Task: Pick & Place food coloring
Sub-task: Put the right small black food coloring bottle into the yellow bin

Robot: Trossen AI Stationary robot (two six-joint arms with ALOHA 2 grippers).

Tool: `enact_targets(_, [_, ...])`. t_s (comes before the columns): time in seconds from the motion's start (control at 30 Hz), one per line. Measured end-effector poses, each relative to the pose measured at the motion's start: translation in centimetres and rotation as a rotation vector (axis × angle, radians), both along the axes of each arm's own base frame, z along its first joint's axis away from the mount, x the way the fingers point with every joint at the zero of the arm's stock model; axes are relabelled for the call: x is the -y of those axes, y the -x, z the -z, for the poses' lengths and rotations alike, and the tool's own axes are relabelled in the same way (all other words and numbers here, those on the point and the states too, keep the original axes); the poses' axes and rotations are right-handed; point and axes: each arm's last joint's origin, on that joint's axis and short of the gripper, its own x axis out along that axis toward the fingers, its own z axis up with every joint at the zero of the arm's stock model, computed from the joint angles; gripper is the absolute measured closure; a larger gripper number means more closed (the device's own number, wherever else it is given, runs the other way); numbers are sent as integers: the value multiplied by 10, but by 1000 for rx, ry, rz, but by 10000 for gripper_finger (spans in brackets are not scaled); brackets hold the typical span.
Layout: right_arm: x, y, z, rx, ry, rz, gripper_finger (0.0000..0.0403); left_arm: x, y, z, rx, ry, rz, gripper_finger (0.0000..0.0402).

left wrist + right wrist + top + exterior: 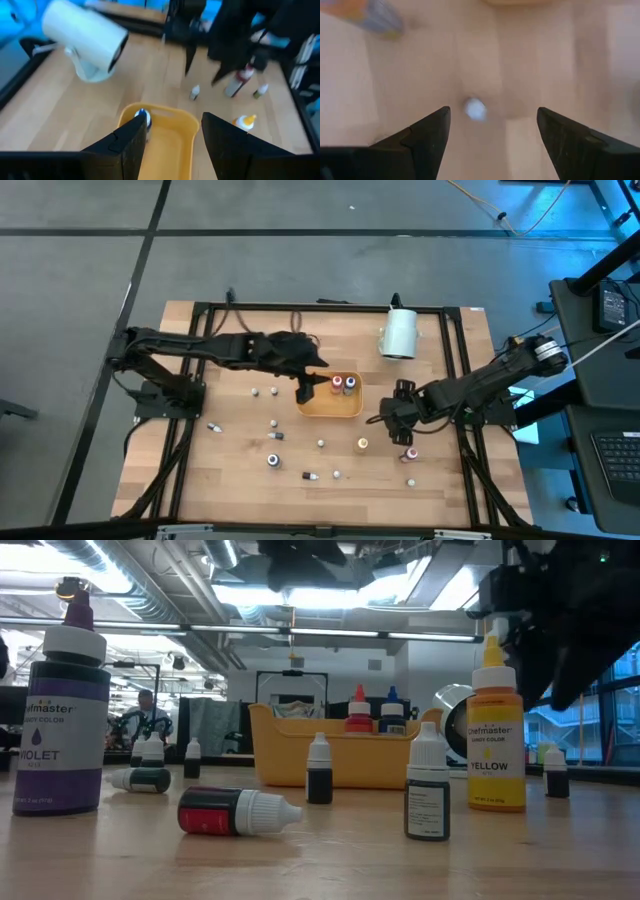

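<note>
Lying between the right gripper's spread fingers, a white-capped bottle stands untouched.

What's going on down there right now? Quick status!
Left gripper open over the orange tray, empty. Right gripper open above a small bottle. Two bottles in tray; nothing blocking.

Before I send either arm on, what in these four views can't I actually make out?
- Orange plastic tray: in the low view its front wall hides what lies inside besides the red-capped and blue-capped bottles.
- Small white-capped bottle under the right pincer: right wrist view is blurred, label and body colour unreadable.
- Small bottles scattered on the wooden table: too small in the high view to tell colours.
</note>
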Motion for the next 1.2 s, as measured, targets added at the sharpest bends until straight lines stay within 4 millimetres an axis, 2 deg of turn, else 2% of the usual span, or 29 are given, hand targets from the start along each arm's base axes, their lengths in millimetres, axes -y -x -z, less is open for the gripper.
enact_targets(0.13, [0, -1, 14, 29, -39, -4, 116, -1, 20, 0, 81, 10, -15, 214])
enact_targets(0.3, [3, 7, 30, -27, -26, -2, 148, -1, 36, 4, 108, 36, -41, 213])
enact_targets(0.5, [3, 10, 41, -54, -63, -14, 181, 0, 39, 12, 101, 63, -55, 215])
enact_targets(0.87, [2, 3, 48, -34, -73, -56, 227, 0, 37, 17, 84, 68, -58, 215])
enact_targets(1.2, [5, 2, 50, -48, -70, -46, 314, 0, 37, 17, 81, 68, -58, 214])
